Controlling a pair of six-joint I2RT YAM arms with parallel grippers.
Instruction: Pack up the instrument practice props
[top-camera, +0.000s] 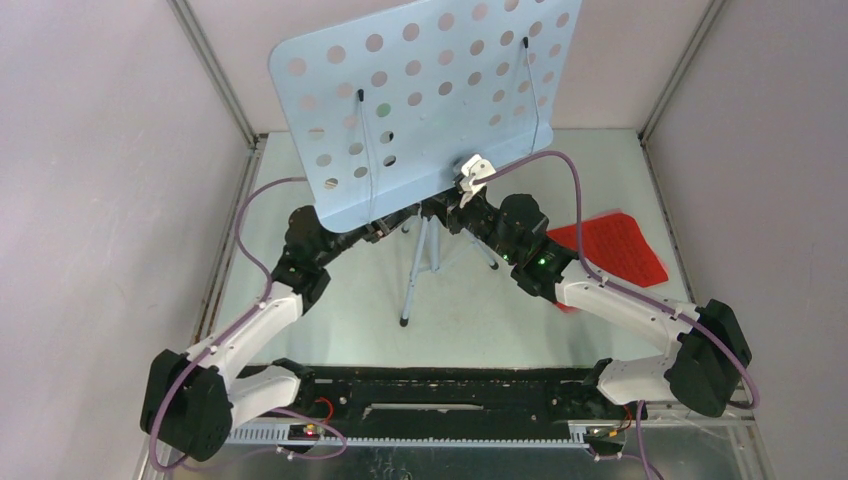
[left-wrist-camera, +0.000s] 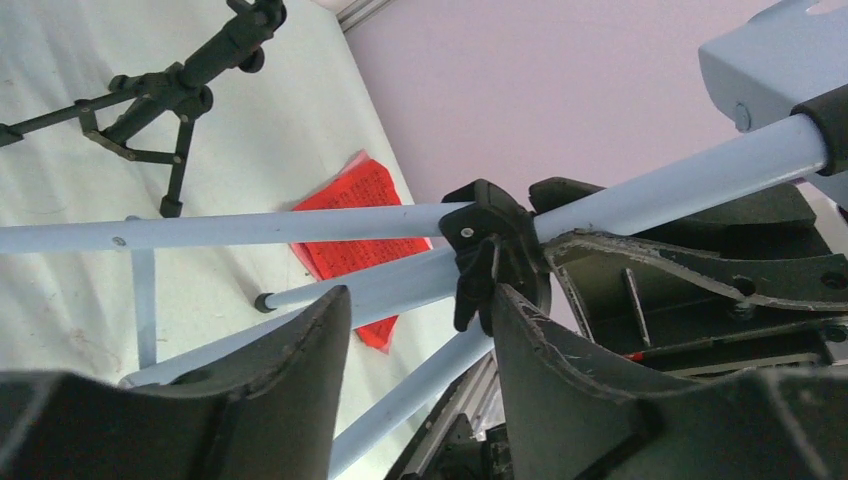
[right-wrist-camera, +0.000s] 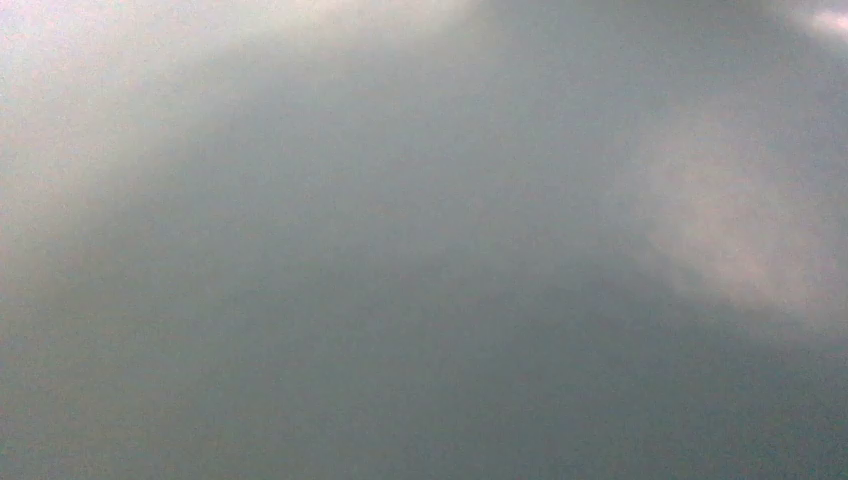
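The pale blue perforated music desk tilts on its blue-grey tripod, filling the back middle of the top view. My right gripper sits at the desk's lower lip and looks shut on it; the right wrist view is only grey blur. My left arm reaches under the desk. In the left wrist view, my left gripper is open by the tripod's black hub, with a pale blue leg running between its fingers. A red cloth lies flat to the right. A black mic mount stands further back.
Pale lilac walls with metal corner posts close in the table on the left, back and right. A black rail carrying both arm bases runs along the near edge. The tripod's feet spread over the middle of the table.
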